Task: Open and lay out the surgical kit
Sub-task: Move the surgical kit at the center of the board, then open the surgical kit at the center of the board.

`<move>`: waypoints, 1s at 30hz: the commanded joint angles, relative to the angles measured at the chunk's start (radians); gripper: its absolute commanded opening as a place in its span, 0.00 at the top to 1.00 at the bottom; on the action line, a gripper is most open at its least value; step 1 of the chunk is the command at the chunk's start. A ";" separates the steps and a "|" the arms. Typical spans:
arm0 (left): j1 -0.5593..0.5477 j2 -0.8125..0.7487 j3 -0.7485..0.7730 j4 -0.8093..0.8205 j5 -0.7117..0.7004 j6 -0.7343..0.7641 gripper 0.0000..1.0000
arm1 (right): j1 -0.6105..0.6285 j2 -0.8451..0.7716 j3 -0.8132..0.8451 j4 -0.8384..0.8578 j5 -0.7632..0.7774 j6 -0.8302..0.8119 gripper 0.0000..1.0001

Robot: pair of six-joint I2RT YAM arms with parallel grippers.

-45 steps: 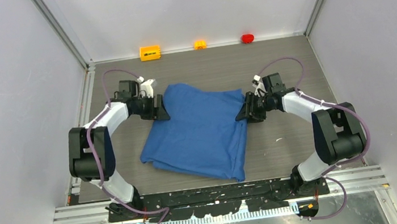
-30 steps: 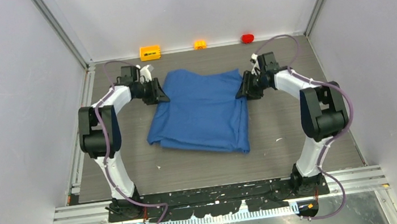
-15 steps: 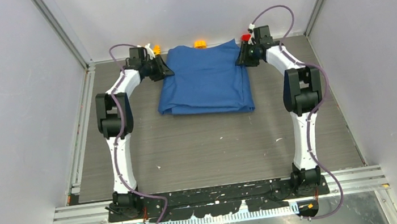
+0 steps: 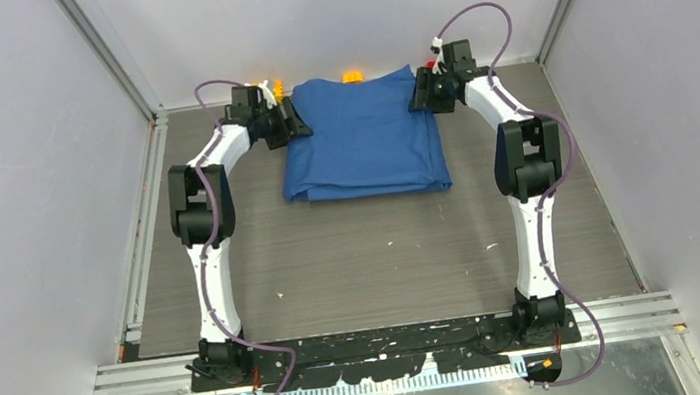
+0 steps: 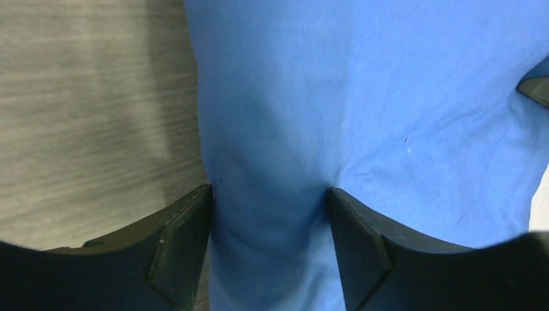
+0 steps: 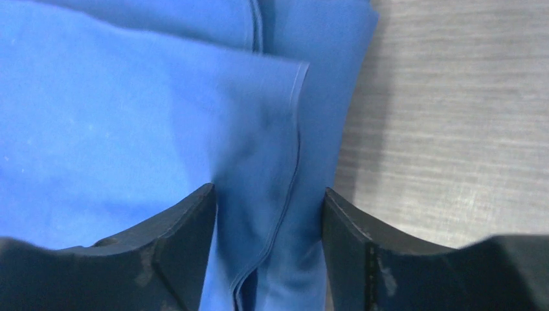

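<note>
From above, the blue cloth wrap (image 4: 362, 136) lies folded on the desk (image 4: 363, 256), pushed close to the middle of its far edge. Its far hem covers part of a small orange block (image 4: 351, 76) at the back wall. My two arms reach the full depth of the desk. My left gripper (image 4: 289, 124) is at the wrap's far-left corner and my right gripper (image 4: 422, 94) is at its far-right corner. I judge I have moved the folded wrap to the far edge and am now letting it go. No tray or instrument shows; whatever is inside is hidden by cloth.

At my left wrist, the two dark fingers (image 5: 178, 253) stand fairly wide open, with a gathered band of blue cloth running between them. Creases pull in toward the gap, but I judge I am letting go of the cloth rather than pinching it. Bare wood-grain desk shows to one side.

At my right wrist, the fingers (image 6: 181, 246) are also fairly wide open, around layered cloth. A stitched hem and stacked folds run through the gap, with bare desk beside them. The wrap is not yet opened.
</note>
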 commanded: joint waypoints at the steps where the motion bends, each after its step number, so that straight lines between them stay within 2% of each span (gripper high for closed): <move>1: -0.022 -0.171 -0.052 -0.061 -0.052 0.132 0.29 | 0.014 -0.230 -0.095 0.041 0.006 -0.025 0.33; 2: -0.023 -0.206 -0.071 -0.047 -0.059 0.158 0.25 | 0.000 -0.268 -0.115 0.046 0.007 -0.027 0.29; 5: -0.040 -0.311 -0.122 0.000 -0.057 0.236 0.07 | -0.036 -0.371 -0.185 0.047 -0.002 -0.030 0.15; 8: -0.092 -0.370 -0.145 -0.011 -0.041 0.367 0.01 | -0.064 -0.475 -0.275 0.042 -0.024 -0.058 0.13; 14: -0.298 -0.414 -0.141 -0.197 -0.007 0.782 0.01 | -0.120 -0.690 -0.496 0.011 -0.049 -0.143 0.14; 17: -0.405 -0.392 -0.115 -0.277 0.003 0.916 0.03 | -0.169 -0.770 -0.591 0.008 -0.070 -0.146 0.14; 23: -0.560 -0.281 -0.043 -0.309 -0.037 1.003 0.05 | -0.260 -0.864 -0.729 -0.024 -0.116 -0.166 0.16; 30: -0.628 -0.146 0.098 -0.330 -0.076 0.994 0.12 | -0.284 -0.926 -0.845 -0.024 -0.144 -0.169 0.16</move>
